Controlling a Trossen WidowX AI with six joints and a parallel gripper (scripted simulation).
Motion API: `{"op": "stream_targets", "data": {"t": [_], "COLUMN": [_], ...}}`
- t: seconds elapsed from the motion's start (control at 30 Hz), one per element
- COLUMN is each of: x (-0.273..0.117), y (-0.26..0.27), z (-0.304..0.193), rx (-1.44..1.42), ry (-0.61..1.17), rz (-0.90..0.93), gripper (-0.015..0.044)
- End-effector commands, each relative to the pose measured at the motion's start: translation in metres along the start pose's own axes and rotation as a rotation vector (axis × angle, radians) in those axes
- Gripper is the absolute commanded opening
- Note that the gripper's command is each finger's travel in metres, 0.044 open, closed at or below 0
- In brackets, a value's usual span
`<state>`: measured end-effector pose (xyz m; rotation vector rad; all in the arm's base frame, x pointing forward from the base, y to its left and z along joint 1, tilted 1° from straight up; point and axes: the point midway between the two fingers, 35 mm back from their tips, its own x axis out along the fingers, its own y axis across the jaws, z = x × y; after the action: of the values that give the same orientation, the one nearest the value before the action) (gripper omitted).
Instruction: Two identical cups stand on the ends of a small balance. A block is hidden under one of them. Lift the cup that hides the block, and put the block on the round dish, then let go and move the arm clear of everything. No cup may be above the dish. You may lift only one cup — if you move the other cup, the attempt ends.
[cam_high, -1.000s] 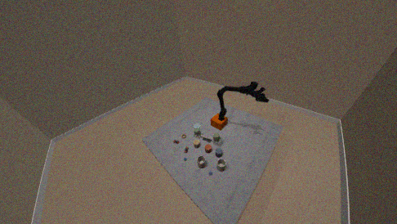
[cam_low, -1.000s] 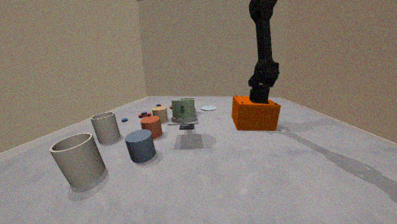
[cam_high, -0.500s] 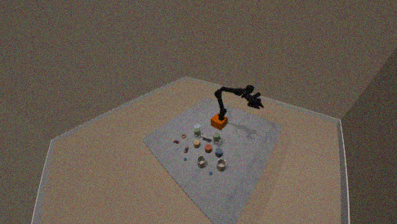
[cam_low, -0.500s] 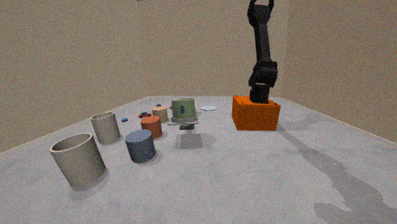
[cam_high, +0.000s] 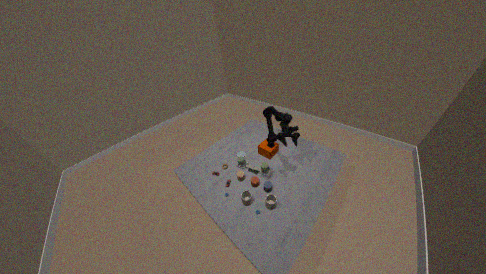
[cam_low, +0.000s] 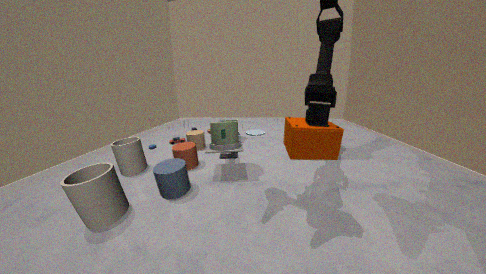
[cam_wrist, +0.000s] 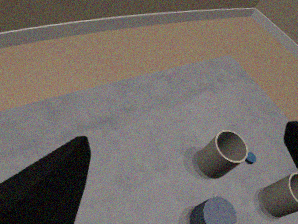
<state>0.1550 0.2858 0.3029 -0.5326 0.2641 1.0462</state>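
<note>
Two green cups stand on the ends of the small balance. One cup (cam_high: 265, 168) (cam_low: 216, 134) is at the end nearer the exterior camera, held above its shadow; the other cup (cam_high: 241, 162) is mostly hidden behind it there. The balance (cam_high: 253, 171) (cam_low: 229, 156) has its dark foot under the beam. I cannot tell for sure which end is lower. The pale round dish (cam_high: 241, 154) (cam_low: 255, 133) lies beyond the farther cup. No block is visible. My gripper (cam_high: 291, 144) (cam_wrist: 188, 138) is open and empty, high beside the orange base, away from the balance.
Two grey open containers (cam_high: 246, 198) (cam_high: 271, 202) (cam_low: 97, 197) (cam_low: 128, 157) (cam_wrist: 214, 162) stand near a blue cylinder (cam_high: 268, 186) (cam_low: 172, 179) (cam_wrist: 215, 212), a red cylinder (cam_high: 255, 181) (cam_low: 185, 156) and a tan cylinder (cam_high: 241, 176) (cam_low: 196, 140). Small red and blue pieces lie around. The orange base (cam_high: 268, 149) (cam_low: 312, 142) carries the arm.
</note>
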Motion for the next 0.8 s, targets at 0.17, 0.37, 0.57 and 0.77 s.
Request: {"op": "stream_targets", "data": {"t": [0.17,0.37,0.57,0.77], "x": [-0.021,-0.049,-0.079,-0.108], "y": [-0.069,-0.097,-0.109,-0.107], "z": [-0.084,-0.142,-0.196,-0.243], "rx": [0.14,0.273,0.427,0.596], "ry": [0.168,0.266,0.341,0.388], "rz": [-0.145,-0.246,-0.344,-0.444], "gripper": [0.044,0.044,0.044,0.044]}}
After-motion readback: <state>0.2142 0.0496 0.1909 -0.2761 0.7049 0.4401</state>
